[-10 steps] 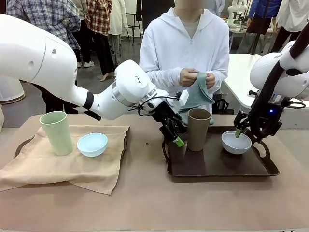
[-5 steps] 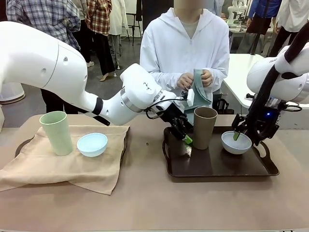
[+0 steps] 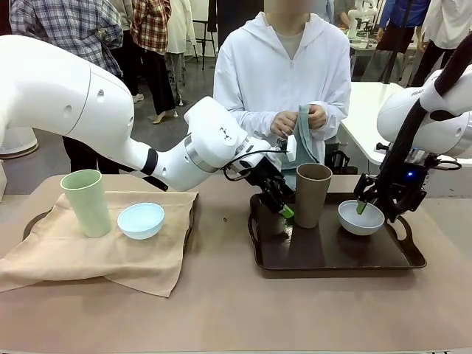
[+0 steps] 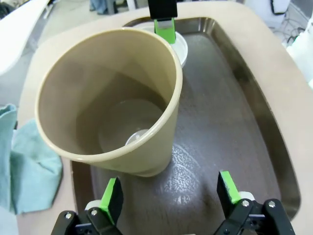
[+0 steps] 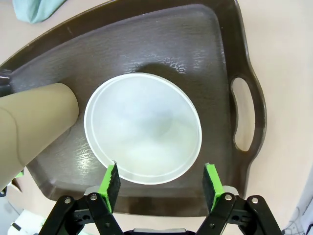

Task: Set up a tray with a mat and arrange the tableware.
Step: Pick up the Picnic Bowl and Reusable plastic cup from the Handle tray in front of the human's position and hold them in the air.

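Judging by the layout, I am about halfway: the pale green cup [image 3: 87,203] and light blue bowl [image 3: 141,220] stand on the beige mat [image 3: 96,258] draped over the left tray [image 3: 29,221]. The dark tray [image 3: 332,259] is bare under the brown cup [image 3: 311,195] and white bowl [image 3: 361,220]. My left end effector [image 3: 284,212] sits low beside the brown cup's base, jaws spread wide and gripping nothing. My right end effector [image 5: 161,182] hangs over the white bowl's near rim, likewise open and empty (one pad seems to dip inside the bowl). The person across the desk [image 3: 221,313] holds a folded teal cloth [image 3: 304,140] in both hands, probably the second mat. Next I would need to close on cup and bowl and lift them clear so the cloth can go underneath. The desk top is smooth and tan; behind it, people stand about a busy room with a white table [image 3: 365,110].
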